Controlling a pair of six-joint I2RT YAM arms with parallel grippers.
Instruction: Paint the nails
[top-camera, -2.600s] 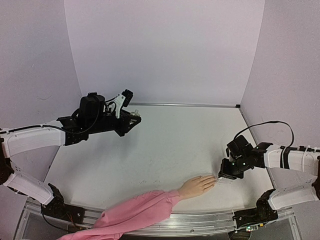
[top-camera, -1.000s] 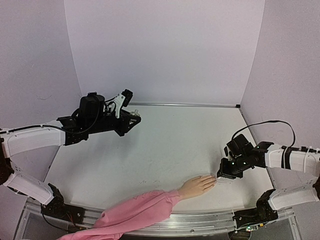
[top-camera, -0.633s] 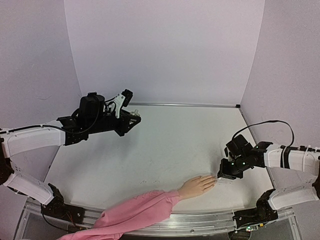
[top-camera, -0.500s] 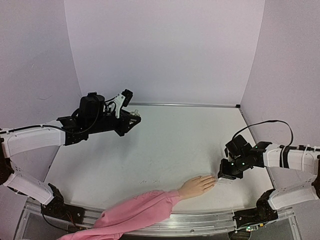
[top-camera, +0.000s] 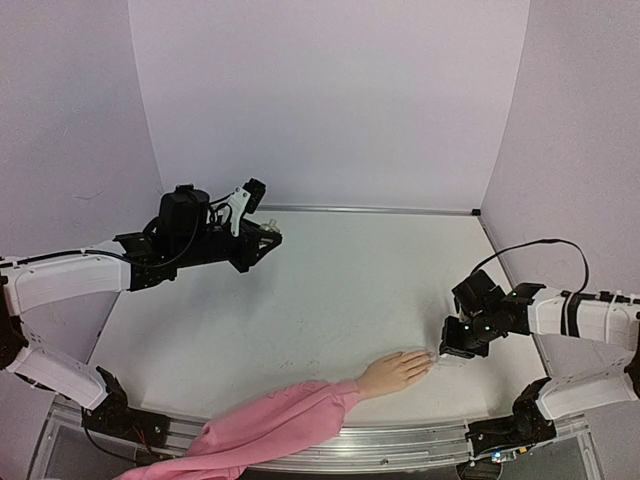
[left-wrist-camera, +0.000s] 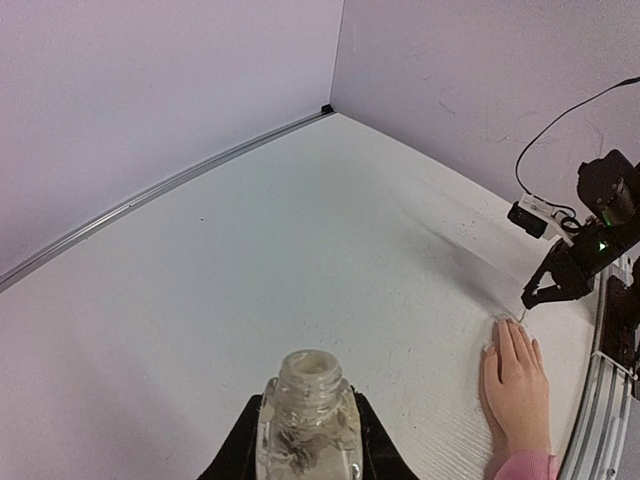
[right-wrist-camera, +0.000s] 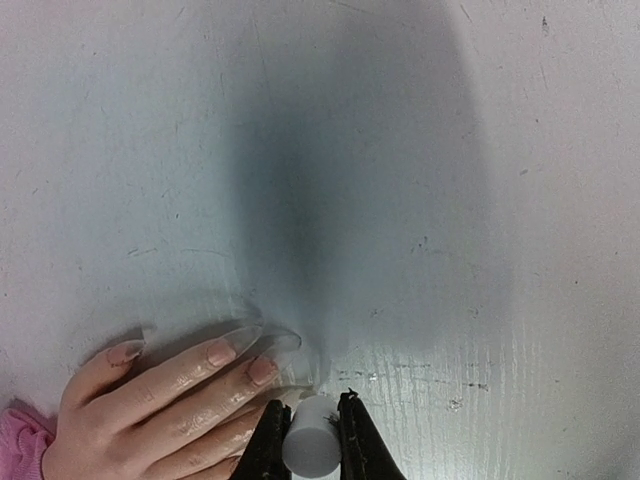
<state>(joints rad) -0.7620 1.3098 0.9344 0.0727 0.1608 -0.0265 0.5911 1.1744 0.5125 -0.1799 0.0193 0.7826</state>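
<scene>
At near right, the right fingers (right-wrist-camera: 269, 446), clamped on a brush handle (right-wrist-camera: 310, 445), are seemingly painting the nails (right-wrist-camera: 262, 370), needing small sideways shifts next; the left fingers (left-wrist-camera: 234, 462) are clamping the bottle (left-wrist-camera: 308, 425).

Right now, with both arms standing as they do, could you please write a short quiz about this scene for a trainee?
1. True or false: the bottle in the left gripper has its cap on.
2. The white stick in the right gripper is nearest to: A) the bottle, B) the nails of the hand, C) the left gripper.
3. Fill in: the sleeve on the hand is ____.
Key: 1 false, its mouth is open; 2 B; 3 pink.
</scene>
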